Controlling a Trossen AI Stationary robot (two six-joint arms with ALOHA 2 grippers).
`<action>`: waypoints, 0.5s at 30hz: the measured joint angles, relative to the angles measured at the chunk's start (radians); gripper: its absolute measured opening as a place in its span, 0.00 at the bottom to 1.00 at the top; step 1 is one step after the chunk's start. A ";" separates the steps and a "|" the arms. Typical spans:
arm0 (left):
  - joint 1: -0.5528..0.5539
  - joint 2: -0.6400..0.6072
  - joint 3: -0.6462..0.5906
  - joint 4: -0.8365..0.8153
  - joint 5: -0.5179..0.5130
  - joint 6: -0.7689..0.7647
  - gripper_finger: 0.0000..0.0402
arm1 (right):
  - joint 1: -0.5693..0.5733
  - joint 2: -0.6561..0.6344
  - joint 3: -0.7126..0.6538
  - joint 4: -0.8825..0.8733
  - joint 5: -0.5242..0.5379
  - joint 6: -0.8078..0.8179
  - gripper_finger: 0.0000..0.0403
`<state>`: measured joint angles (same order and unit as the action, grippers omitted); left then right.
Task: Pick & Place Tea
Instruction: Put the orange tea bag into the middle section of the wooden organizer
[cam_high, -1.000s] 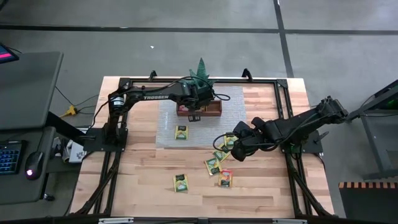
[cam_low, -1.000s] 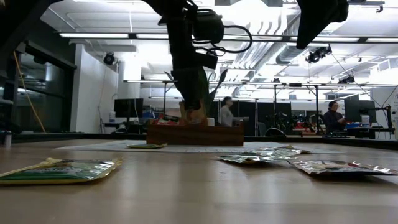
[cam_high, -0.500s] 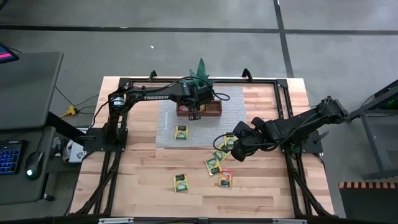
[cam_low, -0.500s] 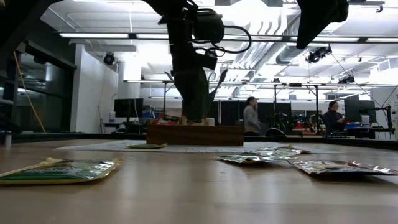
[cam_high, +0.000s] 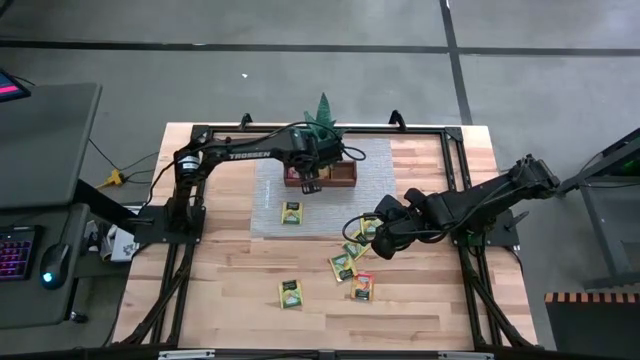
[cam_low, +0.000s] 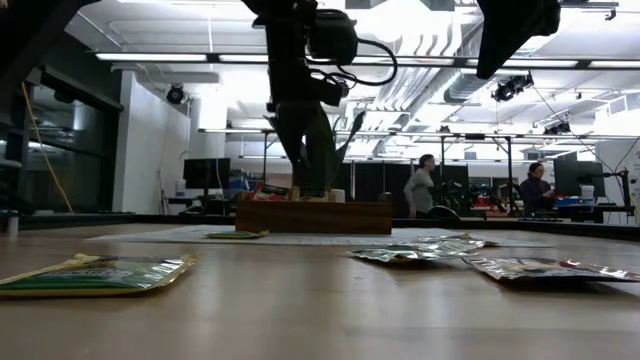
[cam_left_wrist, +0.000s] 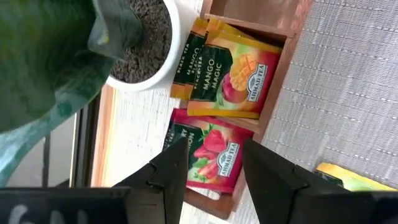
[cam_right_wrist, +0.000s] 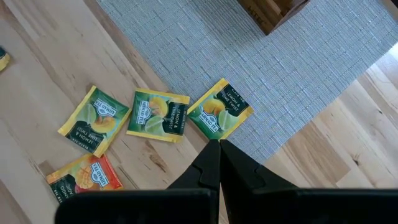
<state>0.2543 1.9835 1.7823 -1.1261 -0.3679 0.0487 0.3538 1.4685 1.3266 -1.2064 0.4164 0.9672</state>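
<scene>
The tea lies as small square packets. In the left wrist view a red packet (cam_left_wrist: 214, 165) rests flat in one compartment of the brown wooden tray (cam_left_wrist: 273, 81), and orange packets (cam_left_wrist: 230, 78) lie in the compartment beside it. My left gripper (cam_left_wrist: 213, 149) hangs open just above the red packet, over the tray's left end (cam_high: 308, 183), apart from it. Several yellow-green packets (cam_right_wrist: 157, 115) and an orange one (cam_right_wrist: 84, 177) lie flat on the table. My right gripper (cam_right_wrist: 217, 148) is shut and hovers over them right of centre (cam_high: 377, 240).
A spiky green plant (cam_high: 323, 112) in a white pot (cam_left_wrist: 146, 43) stands right behind the tray. The tray sits on a grey woven mat (cam_high: 370, 160), which also bears one packet (cam_high: 291, 212). More packets (cam_high: 291, 292) lie toward the near edge. A black frame (cam_high: 455, 180) borders the table.
My left gripper has opened above the tray and let go of an orange packet, which now lies in its compartment. The wrist has rolled a little. My right arm has kept still.
</scene>
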 joint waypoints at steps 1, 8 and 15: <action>0.000 -0.002 0.005 -0.012 0.004 -0.006 0.37 | 0.000 0.000 0.000 0.000 0.000 0.000 0.00; -0.015 -0.085 0.005 -0.073 0.010 -0.045 0.37 | 0.000 0.000 0.000 0.000 0.000 0.000 0.00; -0.053 -0.177 0.013 -0.115 -0.037 -0.104 0.37 | 0.000 0.000 0.000 0.000 -0.001 0.000 0.00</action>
<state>0.2010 1.8068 1.7954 -1.2411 -0.4046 -0.0551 0.3538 1.4689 1.3266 -1.2060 0.4154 0.9672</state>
